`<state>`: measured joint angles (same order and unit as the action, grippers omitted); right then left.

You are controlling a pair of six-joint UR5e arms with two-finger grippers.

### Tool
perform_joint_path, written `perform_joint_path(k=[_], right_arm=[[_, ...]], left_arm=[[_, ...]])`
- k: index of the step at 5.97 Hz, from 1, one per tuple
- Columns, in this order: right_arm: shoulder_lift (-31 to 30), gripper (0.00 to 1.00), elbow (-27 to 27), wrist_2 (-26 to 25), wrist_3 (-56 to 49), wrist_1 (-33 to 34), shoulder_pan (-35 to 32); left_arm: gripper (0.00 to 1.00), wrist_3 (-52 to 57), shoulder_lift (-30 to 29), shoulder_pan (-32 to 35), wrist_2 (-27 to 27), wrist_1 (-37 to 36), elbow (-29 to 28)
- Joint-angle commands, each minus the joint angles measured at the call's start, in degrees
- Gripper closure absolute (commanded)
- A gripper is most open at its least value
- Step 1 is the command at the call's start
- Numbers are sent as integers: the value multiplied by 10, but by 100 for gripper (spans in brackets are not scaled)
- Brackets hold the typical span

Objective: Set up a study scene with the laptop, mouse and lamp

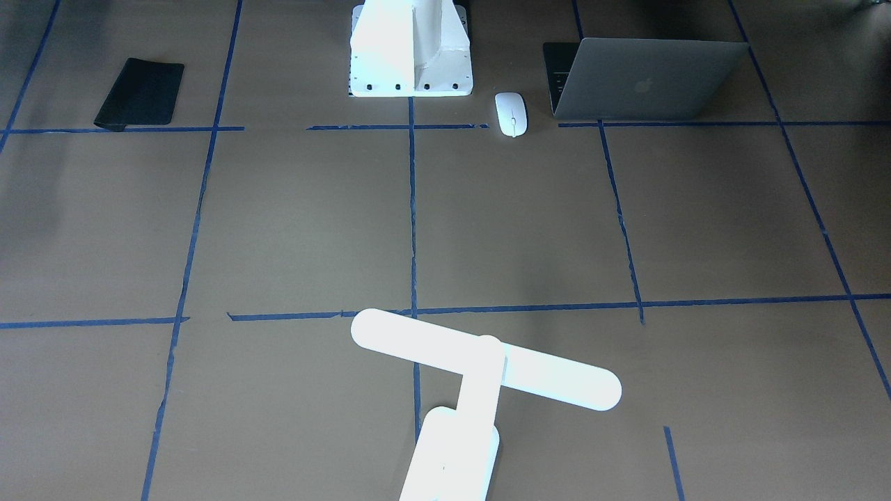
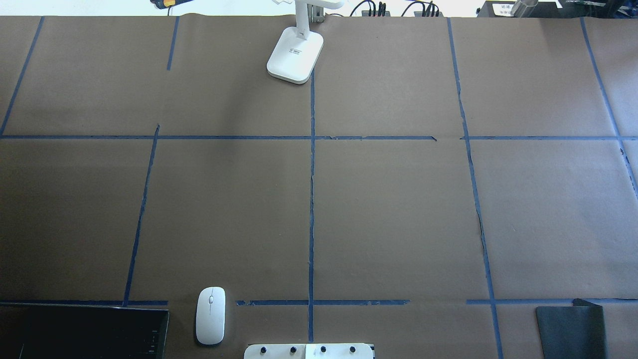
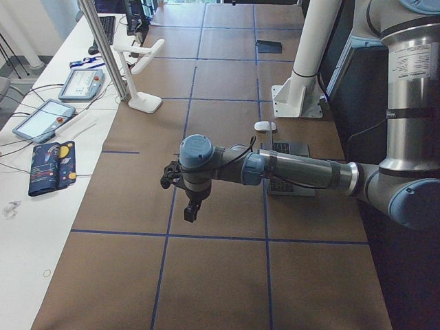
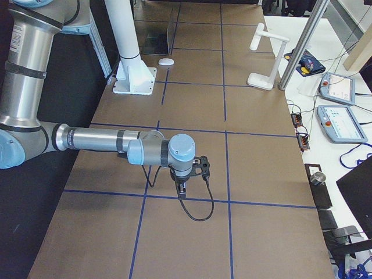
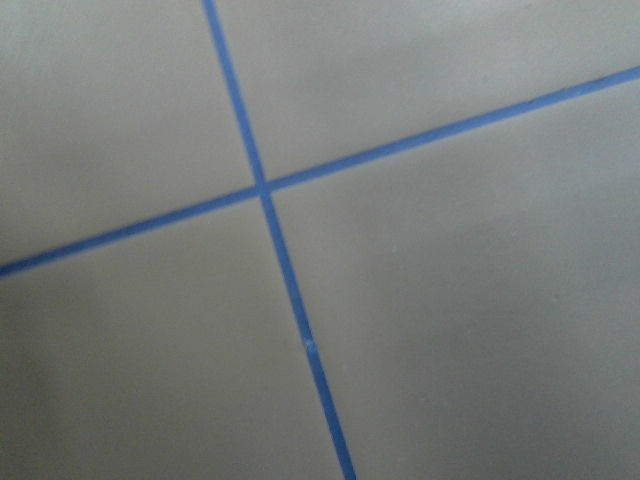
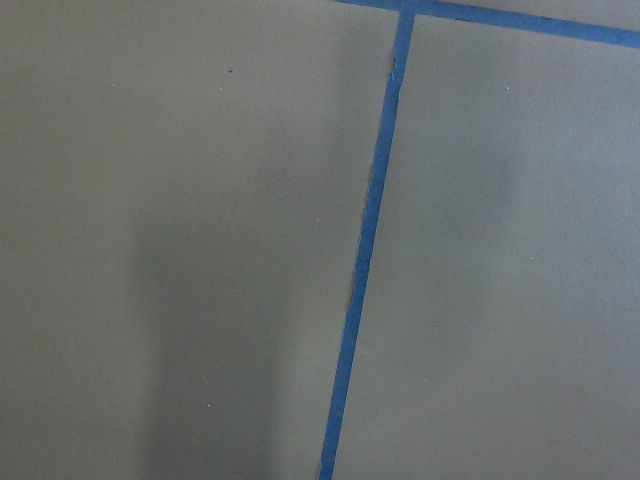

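Brown counter (image 1: 292, 223), crossed by blue tape lines (image 1: 412, 209). In the front-facing view the laptop (image 1: 647, 80) stands open at upper right, the mouse (image 1: 511, 114) just left of it, not touching; the lamp (image 1: 485, 365) stands at bottom centre. Left end effector (image 3: 191, 208) and right end effector (image 4: 181, 189) hang above the counter; wide or narrow, I cannot tell.

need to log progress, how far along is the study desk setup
Looks early. Done: the laptop stands open at the robot's edge of the table, the mouse beside it. In hand: nothing; the left end effector and right end effector hang over the tabletop, away from all three items. Left: the lamp stands at the far edge, well away from the laptop, so it probably needs bringing over.
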<state>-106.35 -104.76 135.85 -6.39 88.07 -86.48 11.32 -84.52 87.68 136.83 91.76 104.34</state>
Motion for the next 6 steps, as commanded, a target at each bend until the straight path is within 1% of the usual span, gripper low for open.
perform_joint_path(k=[1, 2, 3, 4, 5, 6], right_arm=[[0, 0, 0, -1, 0, 0, 0], [0, 0, 0, 0, 0, 0, 0], [0, 0, 0, 0, 0, 0, 0], [1, 0, 0, 0, 0, 0, 0], [1, 0, 0, -1, 0, 0, 0], [0, 0, 0, 0, 0, 0, 0]], left_arm=[[0, 5, 1, -21, 11, 89, -11], [0, 4, 8, -41, 39, 163, -10], [0, -2, 25, -65, 81, 245, -11], [0, -2, 24, -123, 81, 291, 4], [0, -27, 27, -156, 85, 292, 36], [0, -55, 27, -189, 88, 294, 84]])
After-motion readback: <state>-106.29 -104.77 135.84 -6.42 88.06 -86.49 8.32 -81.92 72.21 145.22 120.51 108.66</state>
